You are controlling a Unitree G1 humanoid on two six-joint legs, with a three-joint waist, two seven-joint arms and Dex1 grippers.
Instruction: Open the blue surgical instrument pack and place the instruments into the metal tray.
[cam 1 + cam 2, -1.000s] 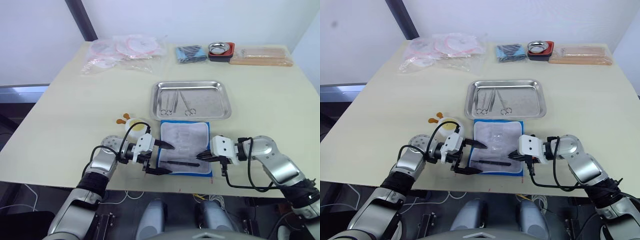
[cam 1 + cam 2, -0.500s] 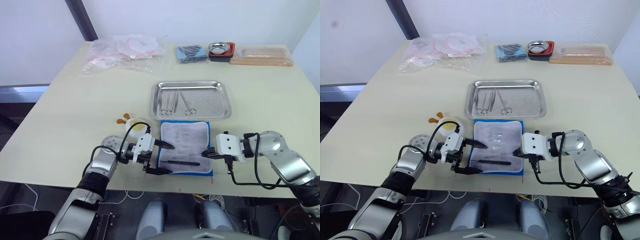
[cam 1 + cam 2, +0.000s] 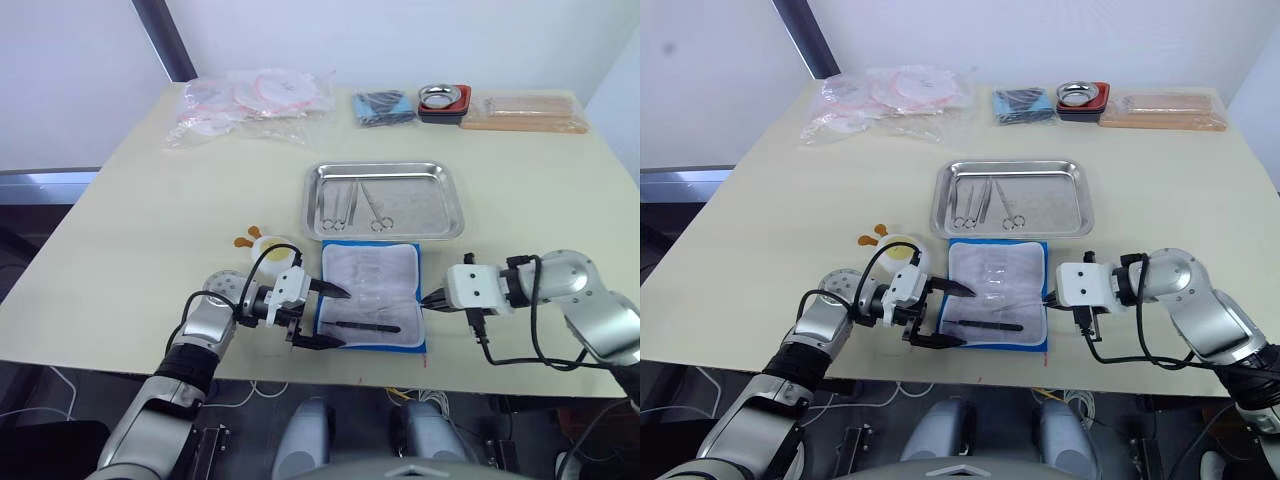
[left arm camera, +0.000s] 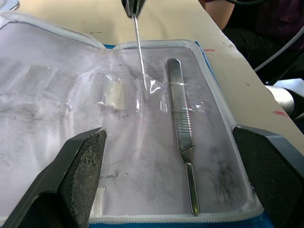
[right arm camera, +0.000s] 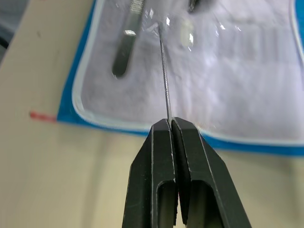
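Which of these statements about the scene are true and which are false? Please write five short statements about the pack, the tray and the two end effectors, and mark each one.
1. The blue surgical instrument pack lies open on the table. True.
2. The right end effector is open and holds nothing. False: it is shut on a thin metal instrument, whose tip reaches over the pack's lining.
3. The metal tray holds no instruments. False: several instruments already lie in it.
4. The left end effector is open, with its fingers at the pack's left edge. True.
5. A flat metal handle lies on the pack's lining. True.
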